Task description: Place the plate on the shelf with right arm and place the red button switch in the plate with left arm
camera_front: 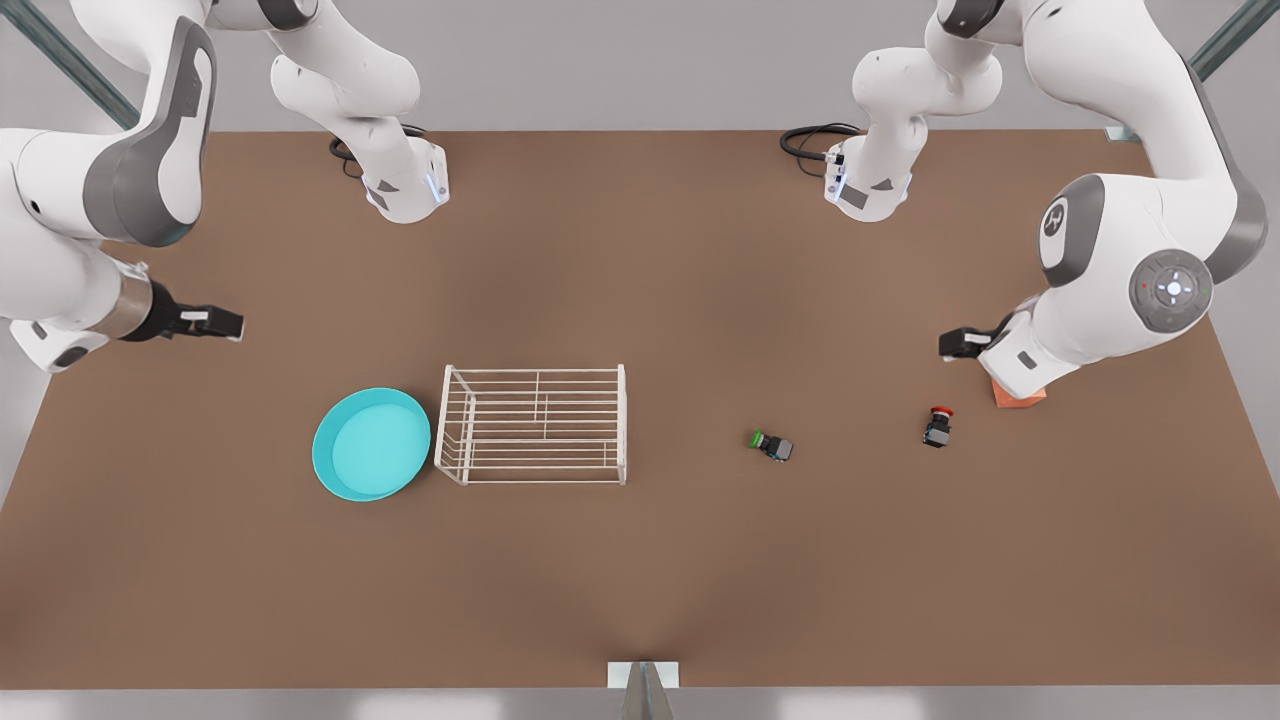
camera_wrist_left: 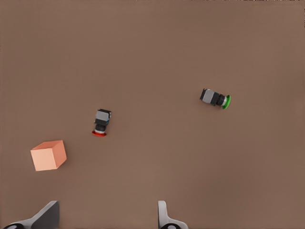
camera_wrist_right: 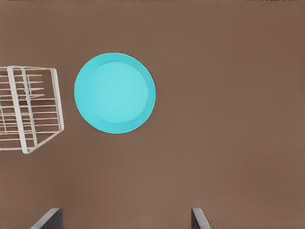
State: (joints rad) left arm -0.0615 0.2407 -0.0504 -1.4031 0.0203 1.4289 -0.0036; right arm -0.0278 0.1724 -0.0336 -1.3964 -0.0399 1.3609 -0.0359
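Front view: a bare brown desk (camera_front: pixel 640 560) against a grey wall. The right hand (camera_front: pixel 215 322) hovers near the plate (camera_front: pixel 372 443), which sits just beside the shelf (camera_front: pixel 535 425). The left hand (camera_front: pixel 962 343), partly hidden, hangs near the red button switch (camera_front: pixel 937 427).

Left wrist view: open fingers (camera_wrist_left: pixel 163 214), cut off; an orange cube (camera_wrist_left: pixel 48 155) and a green switch (camera_wrist_left: pixel 215 98) lie apart.

Right wrist view: open fingers (camera_wrist_right: pixel 199 218), the plate beyond them.

A turquoise plate (camera_front: pixel 371 444) sits flat on the brown table (camera_front: pixel 640 590), just beside a white wire shelf (camera_front: pixel 535 424) at its 3 o'clock. Farther that way lie a green button switch (camera_front: pixel 773 444) and the red button switch (camera_front: pixel 937 428). An orange cube (camera_front: pixel 1020 394) peeks from under an arm at the red switch's 2 o'clock.
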